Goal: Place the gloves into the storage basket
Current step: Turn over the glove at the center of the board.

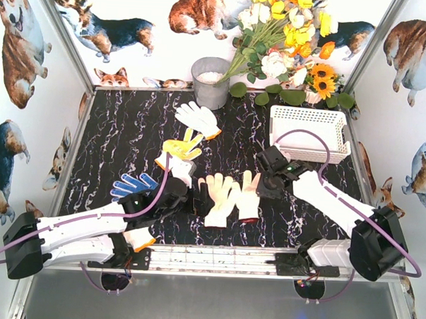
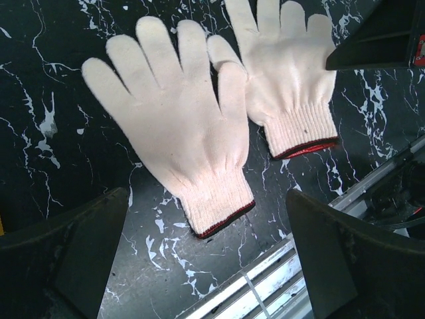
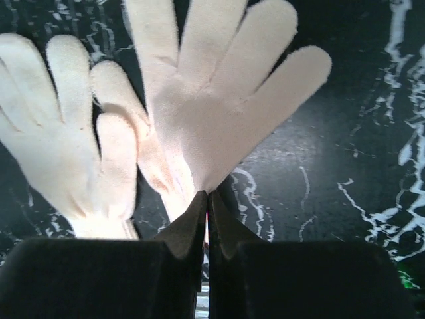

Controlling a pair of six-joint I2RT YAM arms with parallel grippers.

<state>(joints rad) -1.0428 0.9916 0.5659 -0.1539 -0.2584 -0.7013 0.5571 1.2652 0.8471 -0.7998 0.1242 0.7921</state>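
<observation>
We see two beige gloves side by side, touching at the thumbs, the left flat on the bench, the right pinched and partly lifted. The left glove (image 2: 176, 126) sits between the widely parted fingers of the left end effector (image 2: 207, 199), its red-edged cuff nearest. The right end effector (image 3: 206, 196) has its fingers pressed together, tips over the palm of the right glove (image 2: 289, 73). Some fabric is caught between them. The storage basket (image 1: 309, 146) stands at two o'clock from the pair, well apart. Further gloves, blue-palmed (image 1: 132, 186), yellow (image 1: 182, 147) and white (image 1: 198, 118), lie from nine round to eleven o'clock. We judge the knit light, limp and grippy. It will fold and dangle, so we would pinch the ribbed cuff or bunch the palm.
</observation>
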